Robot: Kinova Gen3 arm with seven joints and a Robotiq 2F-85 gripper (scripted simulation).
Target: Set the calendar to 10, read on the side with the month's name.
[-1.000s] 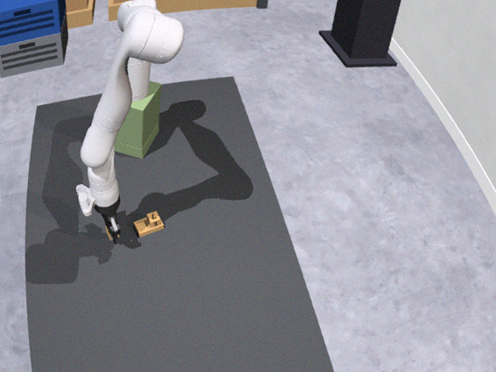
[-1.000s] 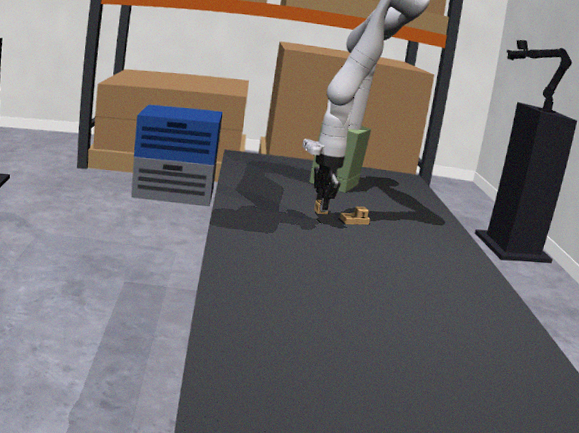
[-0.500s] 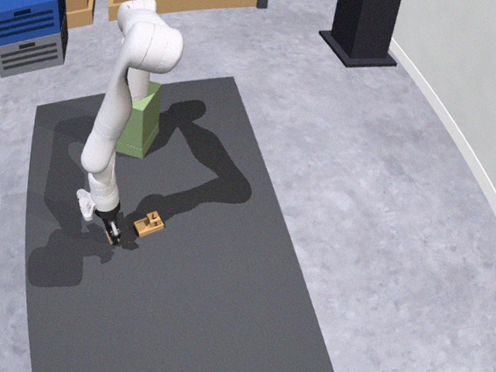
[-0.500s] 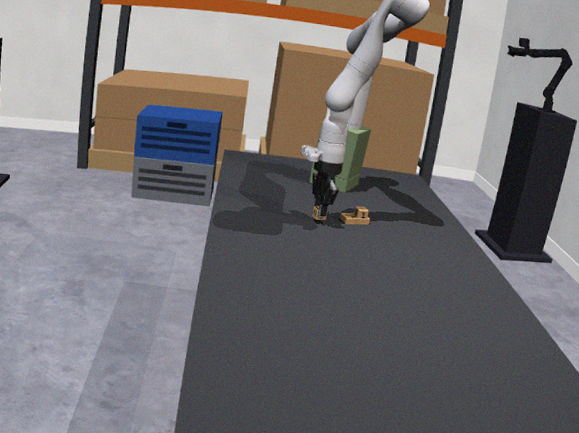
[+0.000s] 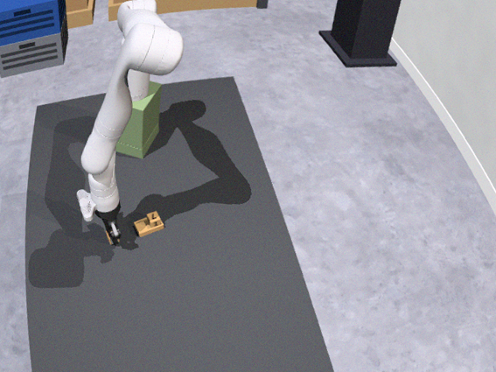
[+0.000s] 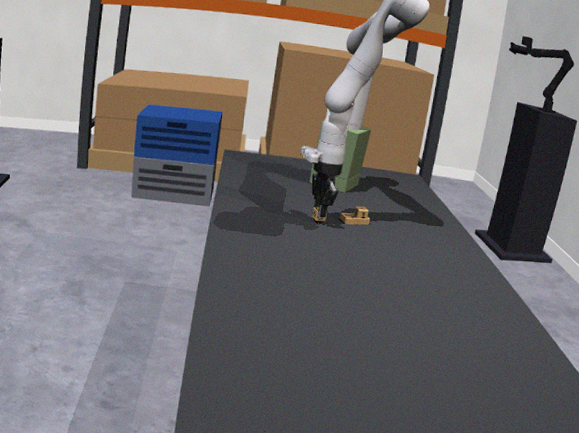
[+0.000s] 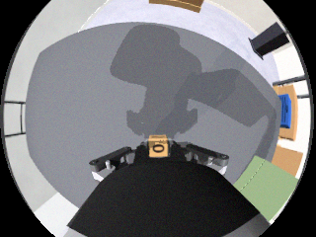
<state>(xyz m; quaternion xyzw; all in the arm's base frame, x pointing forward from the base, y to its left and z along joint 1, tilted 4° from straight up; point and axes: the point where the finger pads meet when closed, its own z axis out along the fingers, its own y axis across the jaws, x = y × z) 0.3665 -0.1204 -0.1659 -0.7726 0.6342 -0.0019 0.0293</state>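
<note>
My gripper (image 5: 111, 235) is shut on a small wooden date cube (image 5: 107, 233) and holds it low over the dark table, just left of the wooden calendar tray (image 5: 148, 224). In the exterior view the cube (image 6: 316, 214) sits between the fingers (image 6: 321, 214), very near the table top, with the tray (image 6: 353, 217) a short way to its right. In the wrist view the cube (image 7: 158, 145) shows between the fingertips with a digit that reads as 0 or 6. One cube stands in the tray at its far end (image 5: 154, 217).
A green block (image 5: 140, 121) at the arm's base stands behind the tray. A blue and grey cabinet (image 6: 176, 153) and cardboard boxes (image 6: 170, 103) stand off the table at the back. A black pedestal (image 6: 528, 181) stands to the right.
</note>
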